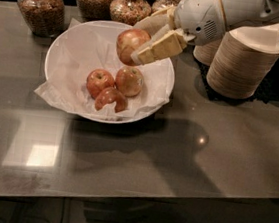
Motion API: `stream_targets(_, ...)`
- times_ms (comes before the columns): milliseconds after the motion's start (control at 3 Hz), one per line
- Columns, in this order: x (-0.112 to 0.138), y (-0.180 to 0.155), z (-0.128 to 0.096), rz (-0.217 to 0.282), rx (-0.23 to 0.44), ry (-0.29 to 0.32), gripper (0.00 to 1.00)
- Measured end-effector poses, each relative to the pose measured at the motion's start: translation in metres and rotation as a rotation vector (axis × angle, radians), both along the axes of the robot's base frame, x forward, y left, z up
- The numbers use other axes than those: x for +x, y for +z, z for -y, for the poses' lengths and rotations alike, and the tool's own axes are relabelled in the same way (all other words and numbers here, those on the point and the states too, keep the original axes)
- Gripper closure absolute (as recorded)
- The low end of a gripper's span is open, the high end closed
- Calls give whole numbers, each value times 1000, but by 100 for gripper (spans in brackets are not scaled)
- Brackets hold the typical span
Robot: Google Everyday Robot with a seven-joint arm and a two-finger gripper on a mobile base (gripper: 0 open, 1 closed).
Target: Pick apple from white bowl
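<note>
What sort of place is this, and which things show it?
Probably a kitchen or snack counter: filled glass jars, stacked paper bowls, and a white bowl of apples, above which the pincer holds an apple.

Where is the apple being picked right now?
Upper centre of the camera view: the apple is clamped in the gripper, held above the far side of the white bowl, clear of the three other apples.

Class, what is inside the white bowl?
Crumpled white paper and three apples lie inside the white bowl; paper hides its bottom. The gripper, shut on the apple, is above it.
</note>
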State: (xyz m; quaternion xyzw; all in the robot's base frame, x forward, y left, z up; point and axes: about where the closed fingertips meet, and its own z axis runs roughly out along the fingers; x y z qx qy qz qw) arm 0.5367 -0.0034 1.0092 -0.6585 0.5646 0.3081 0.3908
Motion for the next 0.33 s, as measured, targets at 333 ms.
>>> stream_targets(333, 0, 0, 0, 0, 0, 0, 100)
